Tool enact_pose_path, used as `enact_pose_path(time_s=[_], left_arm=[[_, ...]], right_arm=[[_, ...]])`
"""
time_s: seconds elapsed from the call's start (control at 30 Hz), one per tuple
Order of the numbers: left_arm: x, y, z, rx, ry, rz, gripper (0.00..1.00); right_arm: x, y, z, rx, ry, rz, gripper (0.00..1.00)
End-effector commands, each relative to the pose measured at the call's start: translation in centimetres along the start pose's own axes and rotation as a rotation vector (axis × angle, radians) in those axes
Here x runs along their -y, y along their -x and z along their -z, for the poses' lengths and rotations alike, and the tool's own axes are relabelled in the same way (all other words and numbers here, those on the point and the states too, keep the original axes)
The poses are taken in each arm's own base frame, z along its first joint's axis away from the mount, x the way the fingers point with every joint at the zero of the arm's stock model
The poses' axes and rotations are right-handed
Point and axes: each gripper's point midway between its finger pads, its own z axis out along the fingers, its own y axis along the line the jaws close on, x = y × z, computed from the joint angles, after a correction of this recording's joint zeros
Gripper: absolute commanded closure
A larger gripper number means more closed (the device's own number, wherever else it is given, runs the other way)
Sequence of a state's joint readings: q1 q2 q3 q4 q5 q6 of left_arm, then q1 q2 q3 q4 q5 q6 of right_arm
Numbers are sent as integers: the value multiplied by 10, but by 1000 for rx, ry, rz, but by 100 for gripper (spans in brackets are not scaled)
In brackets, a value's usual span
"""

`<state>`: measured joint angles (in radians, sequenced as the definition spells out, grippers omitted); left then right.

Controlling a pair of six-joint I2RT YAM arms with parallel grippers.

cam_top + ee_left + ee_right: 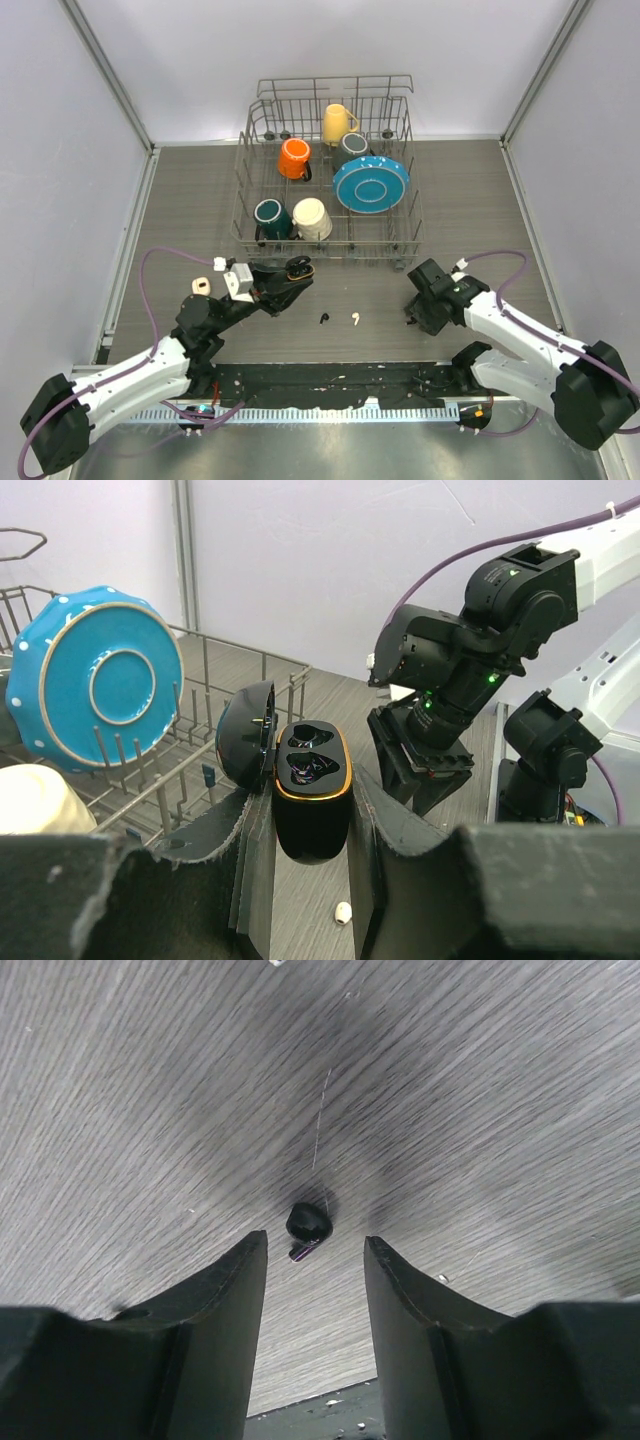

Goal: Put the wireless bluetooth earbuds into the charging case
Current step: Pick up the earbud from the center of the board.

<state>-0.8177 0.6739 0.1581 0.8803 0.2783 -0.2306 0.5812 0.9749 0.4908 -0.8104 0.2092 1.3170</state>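
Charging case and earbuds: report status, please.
Left end effector shut on charging case, lid open. Right end effector open over black earbud. White earbud loose on table. Nothing blocking.

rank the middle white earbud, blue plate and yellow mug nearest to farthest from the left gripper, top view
1. white earbud, on the table, right of the left gripper, which holds the case
2. blue plate, right side of the rack
3. yellow mug, back of the rack
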Motion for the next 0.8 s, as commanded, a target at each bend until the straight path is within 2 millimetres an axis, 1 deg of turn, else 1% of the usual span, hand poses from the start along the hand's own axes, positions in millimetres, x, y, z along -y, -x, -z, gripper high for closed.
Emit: enact_pose_path(time_s=[0.0, 0.2, 0.6, 0.77], left_arm=[[-2, 13, 0, 53, 15, -26, 100], [-3, 12, 1, 48, 19, -28, 100], [-3, 12, 0, 47, 19, -30, 100], [-4, 12, 1, 46, 20, -29, 100]], right_arm=[[-13, 8, 3, 31, 13, -14, 54], [-10, 13, 0, 65, 11, -33, 58], [-7, 13, -10, 74, -10, -30, 58], [-2, 12, -13, 76, -25, -31, 61]])
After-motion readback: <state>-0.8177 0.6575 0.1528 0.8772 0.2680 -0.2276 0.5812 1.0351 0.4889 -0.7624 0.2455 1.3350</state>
